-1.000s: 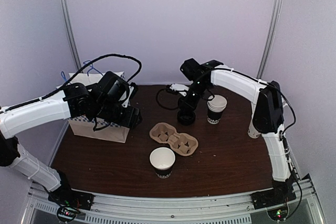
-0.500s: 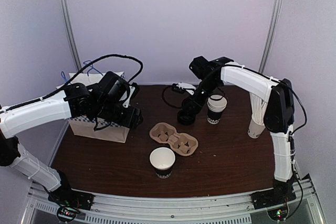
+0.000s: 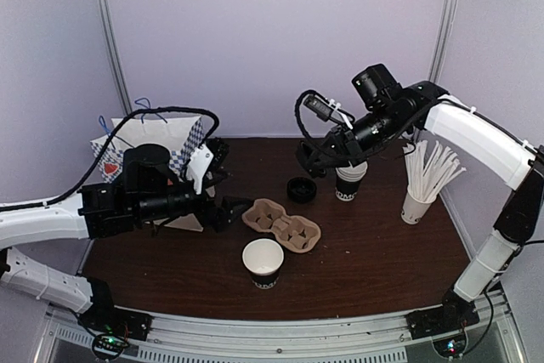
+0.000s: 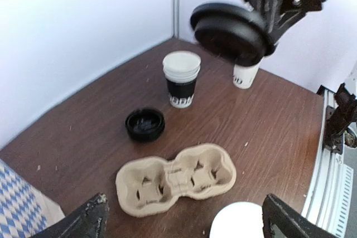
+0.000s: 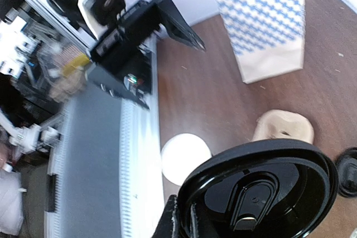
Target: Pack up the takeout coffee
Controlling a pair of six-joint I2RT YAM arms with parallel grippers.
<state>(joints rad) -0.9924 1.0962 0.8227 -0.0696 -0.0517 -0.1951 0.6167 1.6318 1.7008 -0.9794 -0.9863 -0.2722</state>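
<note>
Round glossy black plastic lid [image 5: 262, 193], clamped in right jaws, lower edge cropped. Released left jaws, only tips [image 4: 89, 222] visible.

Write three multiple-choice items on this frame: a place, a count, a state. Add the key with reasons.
1. Where is the lidless cup?
A. on the table, in front of the cup carrier
B. in the carrier
C. in the paper bag

2. How many black lids show?
A. one
B. two
C. three

3. The right gripper is:
A. open
B. shut, empty
C. shut on the held lid

Key:
1 A, it stands on bare wood nearer the arm bases than the carrier.
2 B, the held lid plus the loose lid on the table.
3 C, the right wrist view shows it clamped on the lid's rim.
</note>
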